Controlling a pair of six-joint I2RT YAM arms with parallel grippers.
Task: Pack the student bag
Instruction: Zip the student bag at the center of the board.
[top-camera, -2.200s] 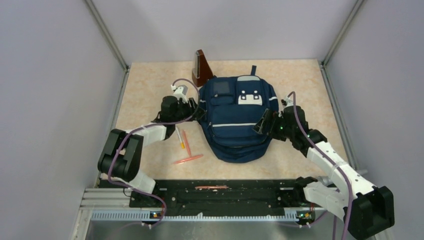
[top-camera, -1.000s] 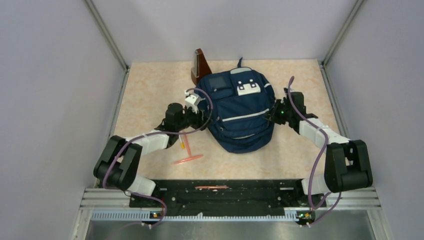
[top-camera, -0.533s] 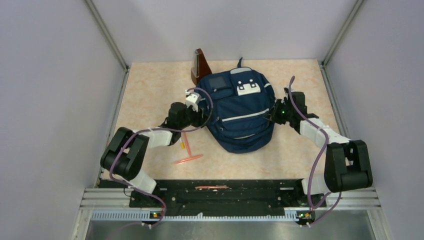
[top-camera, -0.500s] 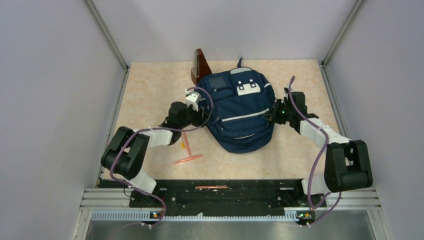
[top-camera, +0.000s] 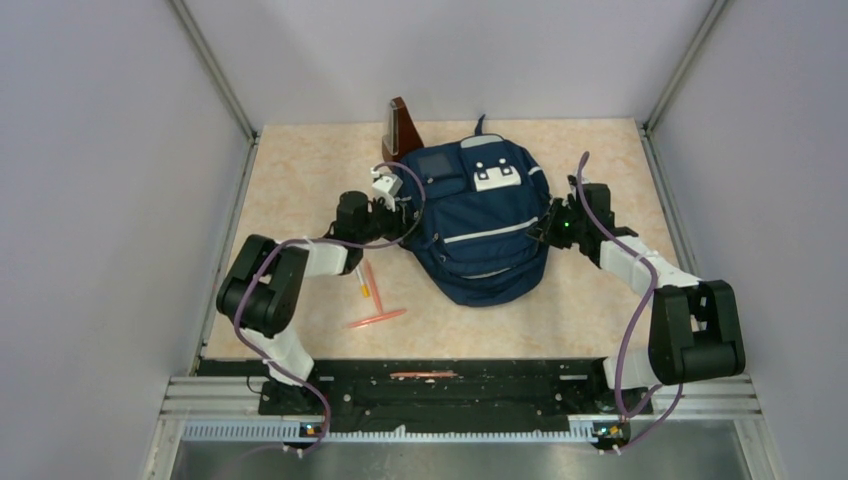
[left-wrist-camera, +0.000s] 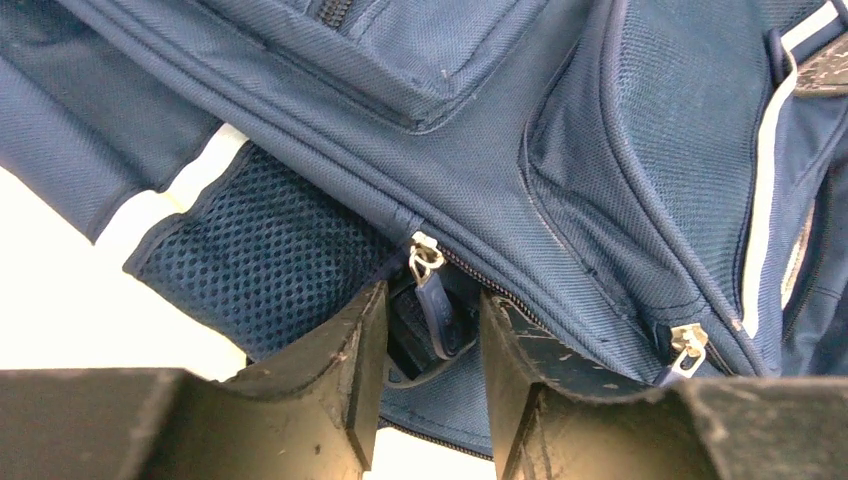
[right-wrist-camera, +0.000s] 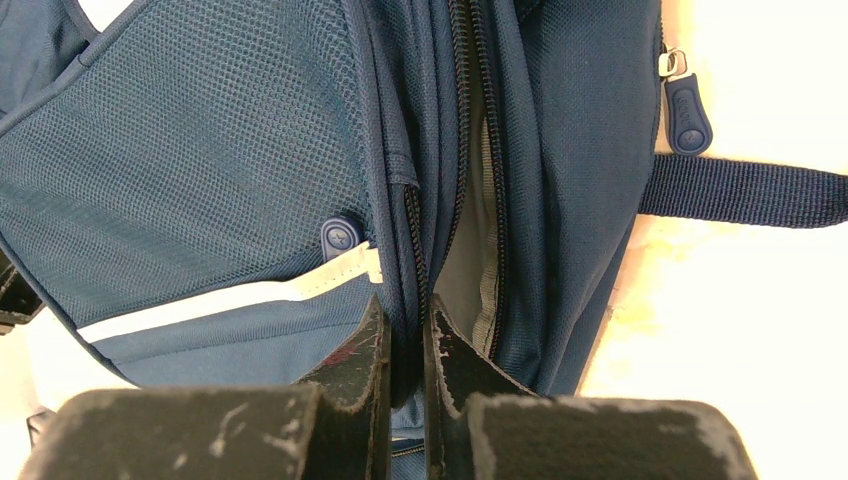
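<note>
Centre: large navy blue fabric backpack (top-camera: 480, 225) lies on the beige tabletop (top-camera: 300, 180).
Behind, left: brown wedge-shaped block (top-camera: 400, 135), just beside the backpack.
Front left: a thin pen and an orange T shape, near the backpack.

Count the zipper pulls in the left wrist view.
2. One zipper pull sits inside the left gripper's gap; another at lower right on the student bag. Others may be hidden.

student bag (left-wrist-camera: 640, 150) matt woven cloth, mesh pkt (left-wrist-camera: 270, 260)

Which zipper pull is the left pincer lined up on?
The blue pull beside the mesh pocket, between its fingers; the other pull hangs outside them.
</note>
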